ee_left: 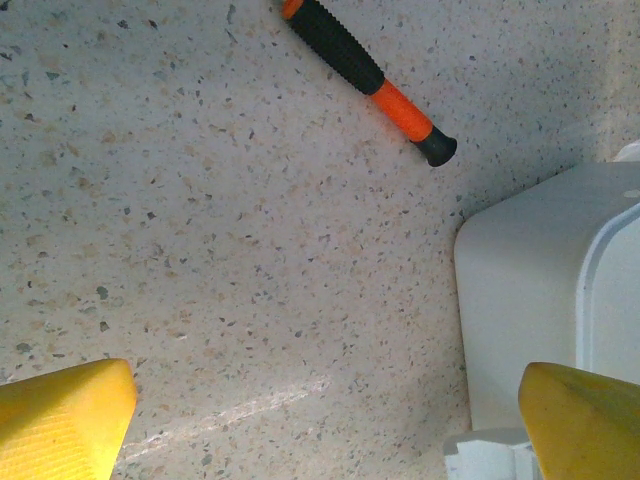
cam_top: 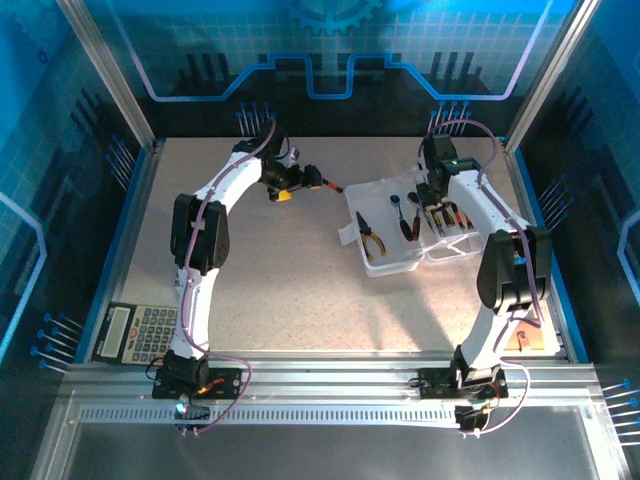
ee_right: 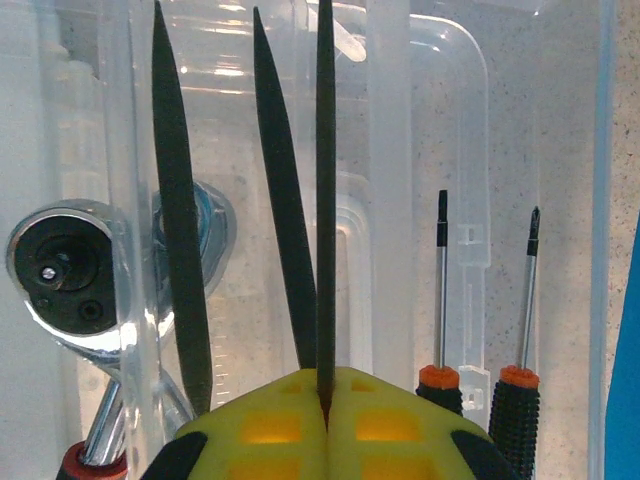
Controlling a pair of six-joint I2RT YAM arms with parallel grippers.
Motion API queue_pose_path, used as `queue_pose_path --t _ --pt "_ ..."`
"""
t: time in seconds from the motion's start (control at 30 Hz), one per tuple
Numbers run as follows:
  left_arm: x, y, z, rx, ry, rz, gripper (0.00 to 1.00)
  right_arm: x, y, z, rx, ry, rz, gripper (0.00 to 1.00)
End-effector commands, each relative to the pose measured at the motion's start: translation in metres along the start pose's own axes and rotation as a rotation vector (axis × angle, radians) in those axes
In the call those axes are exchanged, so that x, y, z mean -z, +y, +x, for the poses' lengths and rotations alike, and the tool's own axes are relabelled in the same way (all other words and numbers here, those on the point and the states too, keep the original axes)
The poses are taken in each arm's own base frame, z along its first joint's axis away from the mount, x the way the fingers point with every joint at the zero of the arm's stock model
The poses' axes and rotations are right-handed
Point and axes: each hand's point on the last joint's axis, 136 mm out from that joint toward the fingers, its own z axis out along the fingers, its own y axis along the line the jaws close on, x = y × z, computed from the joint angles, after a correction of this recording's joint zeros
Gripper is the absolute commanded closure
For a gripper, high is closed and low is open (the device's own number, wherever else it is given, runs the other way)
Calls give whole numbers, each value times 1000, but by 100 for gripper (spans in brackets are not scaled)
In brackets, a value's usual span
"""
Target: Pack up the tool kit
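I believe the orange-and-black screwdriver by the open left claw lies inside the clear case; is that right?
Not quite: the orange-and-black screwdriver by the open left claw lies on the table, outside the clear case, as the left wrist view shows.

Orange-and-black screwdriver handle (ee_left: 366, 76), speckled beige table (ee_left: 200, 250), clear case (ee_right: 450, 120).
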Motion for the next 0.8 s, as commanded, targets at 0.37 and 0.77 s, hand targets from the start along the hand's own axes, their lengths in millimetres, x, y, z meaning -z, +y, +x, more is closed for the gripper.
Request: queue_pose_path --t 0.37,0.77 --pt "17 -8 3 -2 8 22 1 8 13 -4 25 -38 -56 87" --pt "36 -20 1 -16 -8 36 1 25 7 -9 1 -70 -50 75"
